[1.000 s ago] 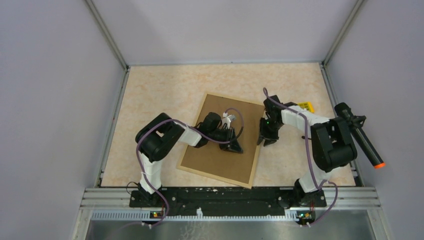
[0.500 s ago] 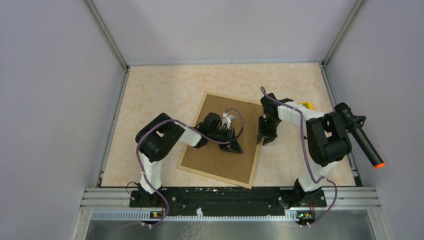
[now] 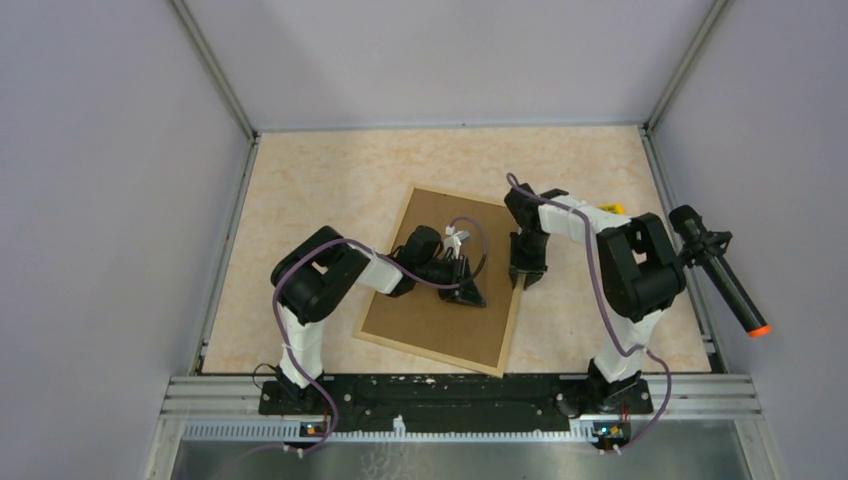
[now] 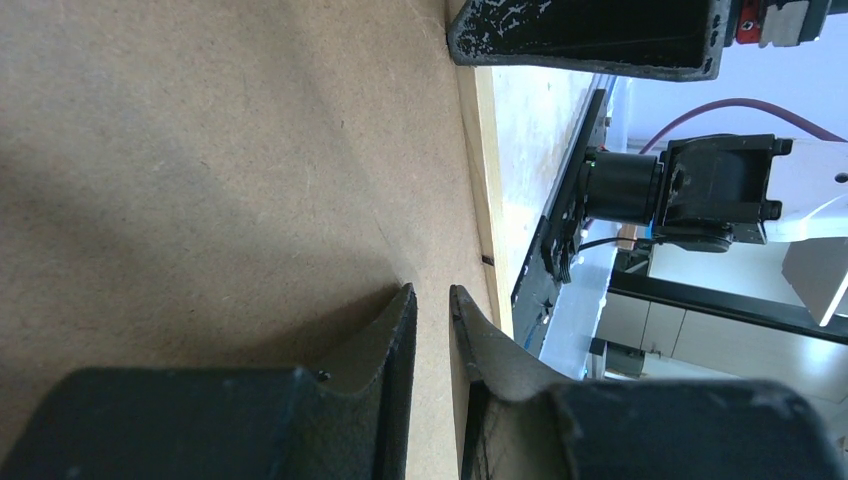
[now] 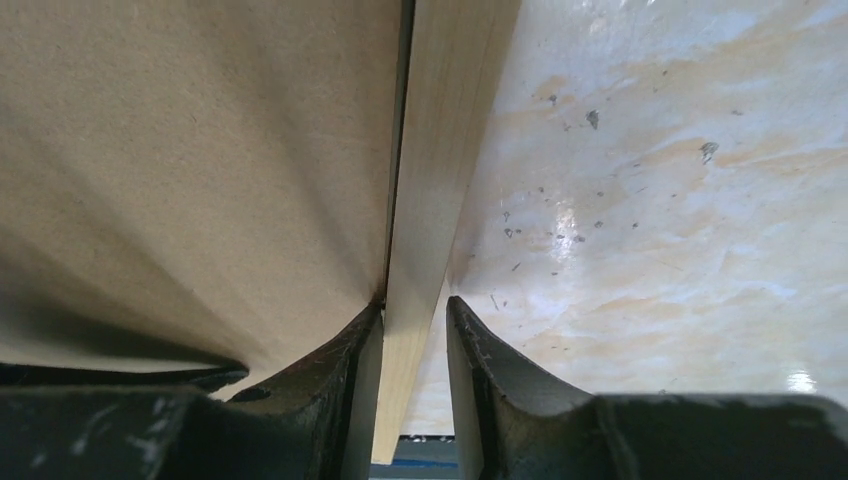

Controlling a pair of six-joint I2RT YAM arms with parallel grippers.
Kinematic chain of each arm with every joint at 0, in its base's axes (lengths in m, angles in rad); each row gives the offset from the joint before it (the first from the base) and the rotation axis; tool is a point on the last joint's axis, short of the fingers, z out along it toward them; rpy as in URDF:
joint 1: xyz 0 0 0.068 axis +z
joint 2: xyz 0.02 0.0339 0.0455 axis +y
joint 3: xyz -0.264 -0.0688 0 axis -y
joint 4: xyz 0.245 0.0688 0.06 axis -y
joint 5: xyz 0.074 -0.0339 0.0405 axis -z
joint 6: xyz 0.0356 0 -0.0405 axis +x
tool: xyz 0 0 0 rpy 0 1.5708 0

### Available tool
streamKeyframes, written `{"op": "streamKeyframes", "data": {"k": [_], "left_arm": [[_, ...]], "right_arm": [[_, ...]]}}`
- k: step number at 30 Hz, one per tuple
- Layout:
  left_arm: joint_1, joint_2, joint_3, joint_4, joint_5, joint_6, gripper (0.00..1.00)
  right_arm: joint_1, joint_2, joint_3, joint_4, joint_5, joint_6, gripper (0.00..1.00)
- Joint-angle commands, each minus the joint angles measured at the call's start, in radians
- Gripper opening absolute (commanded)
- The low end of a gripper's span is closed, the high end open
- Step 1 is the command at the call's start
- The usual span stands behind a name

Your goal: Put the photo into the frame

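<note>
The frame (image 3: 430, 300) lies back up on the table, brown board showing, with a light wood rail (image 3: 515, 320) round it. My left gripper (image 3: 467, 293) is slightly open and empty, its tips resting on the brown board (image 4: 200, 150) near the frame's right side; the left wrist view shows the left gripper (image 4: 431, 288) close to the rail. My right gripper (image 3: 527, 275) stands over the frame's right edge. The right wrist view shows the right gripper (image 5: 414, 302) closed on the wood rail (image 5: 450, 120), one finger on each side. The photo is out of view.
A small yellow thing (image 3: 612, 210) peeks out behind the right arm; I cannot tell what it is. A black rod with an orange tip (image 3: 722, 285) sticks out by the right wall. Grey walls enclose the table on three sides.
The right arm has swung a little to the left, and its jaws have narrowed slightly onto the frame's right rail. The left arm and the frame have not moved.
</note>
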Motion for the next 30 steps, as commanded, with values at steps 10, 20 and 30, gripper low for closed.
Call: {"op": "streamKeyframes", "data": {"k": [10, 20, 30], "left_arm": [[-0.005, 0.008, -0.040, -0.106, -0.030, 0.044, 0.25], [-0.004, -0.127, 0.023, -0.212, -0.008, 0.103, 0.39], [-0.005, -0.290, -0.068, -0.271, -0.022, 0.119, 0.46]], "right_arm": [[0.091, 0.196, 0.271, 0.040, 0.183, -0.067, 0.40], [-0.036, -0.209, -0.014, 0.139, -0.053, -0.077, 0.55], [-0.095, -0.165, -0.204, 0.434, -0.153, -0.050, 0.37]]}}
